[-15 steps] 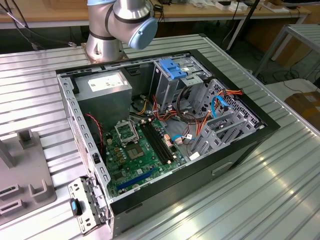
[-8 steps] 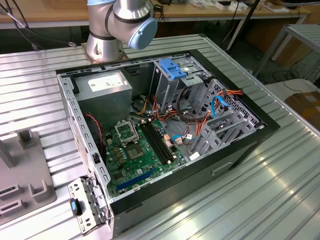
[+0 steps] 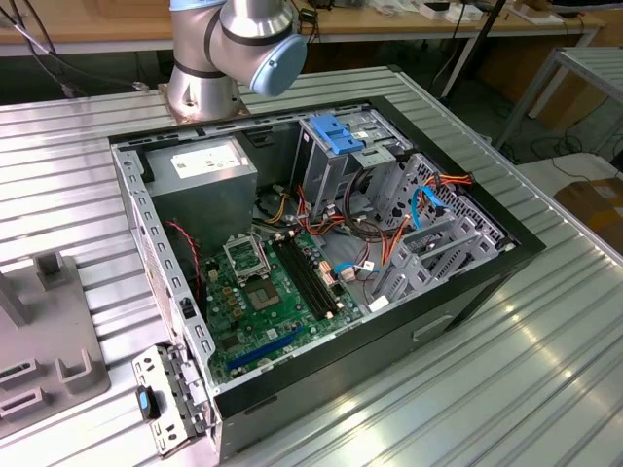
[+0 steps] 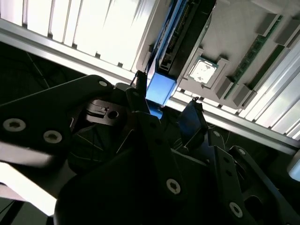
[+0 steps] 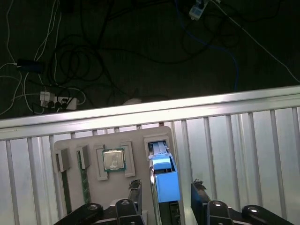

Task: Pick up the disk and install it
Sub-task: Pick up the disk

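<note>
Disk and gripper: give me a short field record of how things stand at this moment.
disk: standing on edge in a slot of the grey holder
gripper: fingers open, one on each side of the disk's blue carrier
grasp: not closed on the disk
also in holder: processor chip, green memory stick
computer case: side open, insides exposed in the exterior view

Disk partly behind the jaws; arm beyond the exterior view's top edge.
</note>
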You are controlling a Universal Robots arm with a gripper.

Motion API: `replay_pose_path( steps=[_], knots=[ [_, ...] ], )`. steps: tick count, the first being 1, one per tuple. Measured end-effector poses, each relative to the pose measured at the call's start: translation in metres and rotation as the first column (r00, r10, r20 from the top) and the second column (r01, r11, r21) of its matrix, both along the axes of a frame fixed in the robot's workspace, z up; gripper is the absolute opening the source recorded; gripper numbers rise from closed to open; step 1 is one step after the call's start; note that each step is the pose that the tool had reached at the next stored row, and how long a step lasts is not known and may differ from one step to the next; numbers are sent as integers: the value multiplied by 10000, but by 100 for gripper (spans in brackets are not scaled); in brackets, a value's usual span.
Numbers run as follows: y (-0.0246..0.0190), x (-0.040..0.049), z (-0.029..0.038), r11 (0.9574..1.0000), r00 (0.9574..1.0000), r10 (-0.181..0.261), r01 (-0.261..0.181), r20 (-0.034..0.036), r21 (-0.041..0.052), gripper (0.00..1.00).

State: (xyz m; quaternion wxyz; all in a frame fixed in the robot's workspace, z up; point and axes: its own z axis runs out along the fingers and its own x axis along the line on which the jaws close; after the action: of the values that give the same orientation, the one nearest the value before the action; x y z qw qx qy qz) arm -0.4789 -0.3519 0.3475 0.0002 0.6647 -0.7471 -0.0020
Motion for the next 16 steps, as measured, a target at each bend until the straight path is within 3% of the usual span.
replay_pose_path(
  steps=[5,8,12,16],
  knots=[
    [0,-1,-72,9999,10000,0,0,-2,115,54],
    [0,-1,-153,9998,10000,0,0,-1,223,54],
    [-3,-1,-177,9997,10000,9,-9,0,226,54],
    [-20,-1,-255,9997,10000,67,-67,-1,226,54]
  ],
)
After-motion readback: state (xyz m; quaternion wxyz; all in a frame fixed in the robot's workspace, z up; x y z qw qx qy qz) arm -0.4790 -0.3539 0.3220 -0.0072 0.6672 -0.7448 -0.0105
